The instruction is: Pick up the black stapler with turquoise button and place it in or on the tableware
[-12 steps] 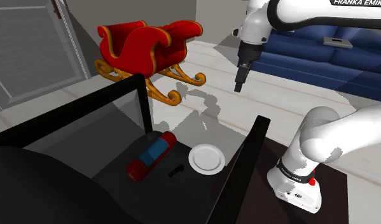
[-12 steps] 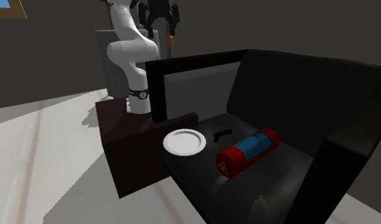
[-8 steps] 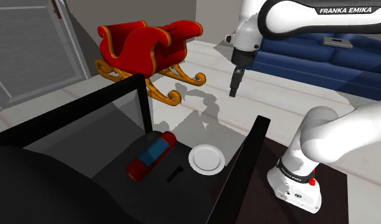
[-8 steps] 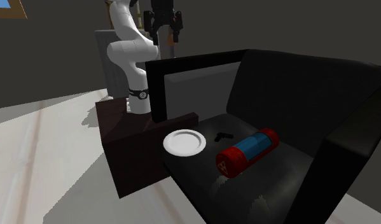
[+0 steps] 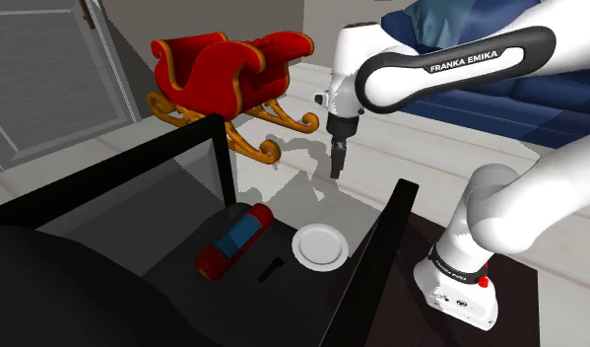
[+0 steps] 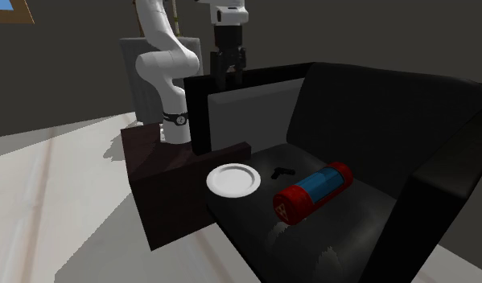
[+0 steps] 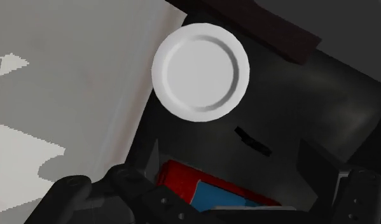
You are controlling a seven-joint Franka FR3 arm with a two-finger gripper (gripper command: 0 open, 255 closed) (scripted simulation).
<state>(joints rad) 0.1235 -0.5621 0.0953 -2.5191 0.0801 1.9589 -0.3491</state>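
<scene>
Tool [image 5: 335,164] hangs in the air pointing down, well above the black armchair seat [image 5: 283,286]. Its fingers [image 7: 317,164] are spread, with nothing between them. In the second exterior view both fingers show apart, just above the armchair's side panel.

Stapler [image 5: 272,266] is small and black; button colour can't be made out. It lies flat on the seat between the white plate [image 5: 318,245] and the red cylinder [image 5: 234,241], near both and touching neither. In the shoulder view it sits just lower left of the plate.

The plate is round with a raised rim. It rests on the seat at the edge nearest the stand [image 5: 524,296], and nothing is on it. The cylinder has a blue mid-band and lies on its side further into the seat.

In the wrist view the plate, stapler and cylinder all show ahead of the tool. The stapler lies between the plate and the cylinder, and the cylinder is closest to the fingers.

White arm [image 5: 450,69] reaches from the stand over the armchair's near armrest [image 5: 381,256].

Background: a red sleigh [image 5: 229,74] with gold runners on the pale floor beyond the armchair, and a blue sofa [image 5: 539,94] at the shoulder view's upper right.
</scene>
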